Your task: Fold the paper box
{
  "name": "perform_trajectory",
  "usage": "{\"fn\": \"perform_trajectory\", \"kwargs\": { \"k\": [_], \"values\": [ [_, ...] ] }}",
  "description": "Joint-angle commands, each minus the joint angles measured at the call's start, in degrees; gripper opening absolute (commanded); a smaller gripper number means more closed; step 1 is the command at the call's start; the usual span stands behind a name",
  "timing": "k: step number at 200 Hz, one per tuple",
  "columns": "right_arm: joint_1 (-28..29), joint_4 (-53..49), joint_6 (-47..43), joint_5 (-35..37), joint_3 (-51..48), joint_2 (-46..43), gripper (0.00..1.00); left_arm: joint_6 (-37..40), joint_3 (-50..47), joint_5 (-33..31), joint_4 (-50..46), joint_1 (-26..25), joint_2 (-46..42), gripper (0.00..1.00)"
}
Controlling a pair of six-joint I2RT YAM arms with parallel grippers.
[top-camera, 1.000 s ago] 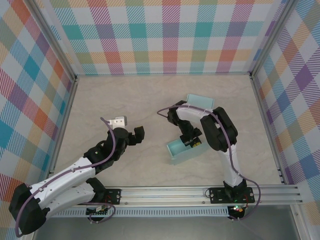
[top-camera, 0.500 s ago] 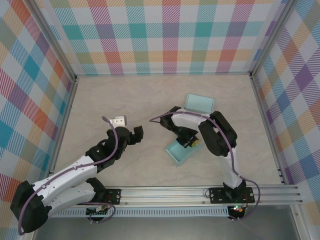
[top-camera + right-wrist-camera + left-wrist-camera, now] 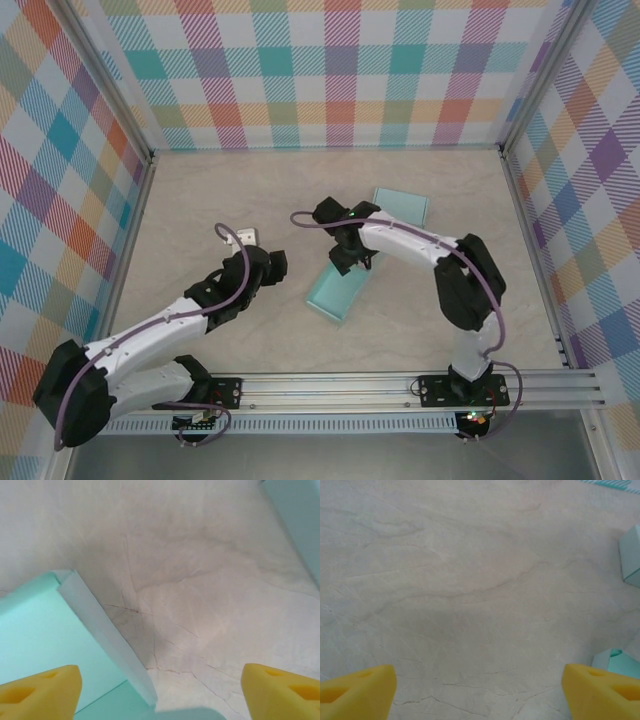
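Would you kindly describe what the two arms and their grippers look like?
Both the left arm and right arm have white link shells with black joints, and a thin purple cable runs along each. The left gripper and right gripper have black bodies and wedge-shaped yellow finger pads.

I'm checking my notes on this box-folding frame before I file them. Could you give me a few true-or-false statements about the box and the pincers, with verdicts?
1. The right pincer is open. True.
2. The left pincer grips the teal box. False: it is open over bare table, with the box off to its right.
3. A closed teal box lies on the table farther back than the open one. True.
4. The teal box rests against the back wall. False: it lies near the middle of the table, between the two arms.
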Motion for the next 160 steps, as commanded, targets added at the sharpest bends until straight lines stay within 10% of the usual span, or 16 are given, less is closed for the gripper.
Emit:
{"fn": "perform_trajectory", "kwargs": {
  "k": [1, 93, 160],
  "values": [
    [0.23, -0.38, 1.45, 0.90, 2.44, -5.96, 0.90, -0.73, 3.11, 1.60, -2.21, 0.98, 3.95, 0.80],
    [-6.70, -3.65, 28.15, 4.98, -11.54, -35.82, 1.00, 0.57, 5.14, 9.43, 4.60, 1.27, 20.33, 0.42],
    [-13.69, 18.82, 38.49, -20.67, -43.85, -48.66, 0.65, -2.84, 1.59, 19.45, 10.02, 0.12, 24.92, 0.34]
  ]
}}
